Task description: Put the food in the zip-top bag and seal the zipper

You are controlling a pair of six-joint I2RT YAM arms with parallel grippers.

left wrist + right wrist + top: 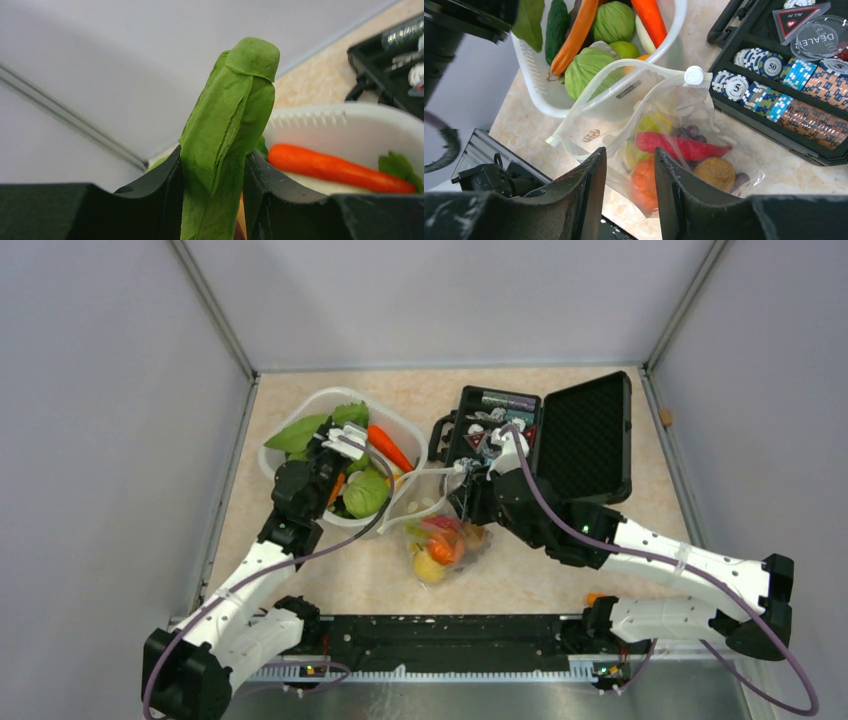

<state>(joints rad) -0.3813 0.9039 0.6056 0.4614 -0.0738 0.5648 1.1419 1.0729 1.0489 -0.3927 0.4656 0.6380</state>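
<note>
My left gripper (212, 192) is opening around a folded green leaf (227, 125) that stands up between its fingers, over the white basket (350, 122). More food lies in that basket: a carrot (340, 167), cabbages (586, 70) and a cucumber (558, 25). The zip-top bag (445, 540) lies in front of the basket with its mouth gaping. It holds a red pepper (679, 145), a tangerine (644, 182), grapes (691, 131) and a lemon (651, 122). Its zipper (644, 67) carries a white slider (694, 75) at the right end. My right gripper (630, 155) hangs open above the bag, holding nothing.
An open black case (540, 435) of poker chips (774, 95) stands right of the bag, lid raised to the right. Grey walls close in the table on three sides. The black rail (450, 635) with the arm bases runs along the near edge.
</note>
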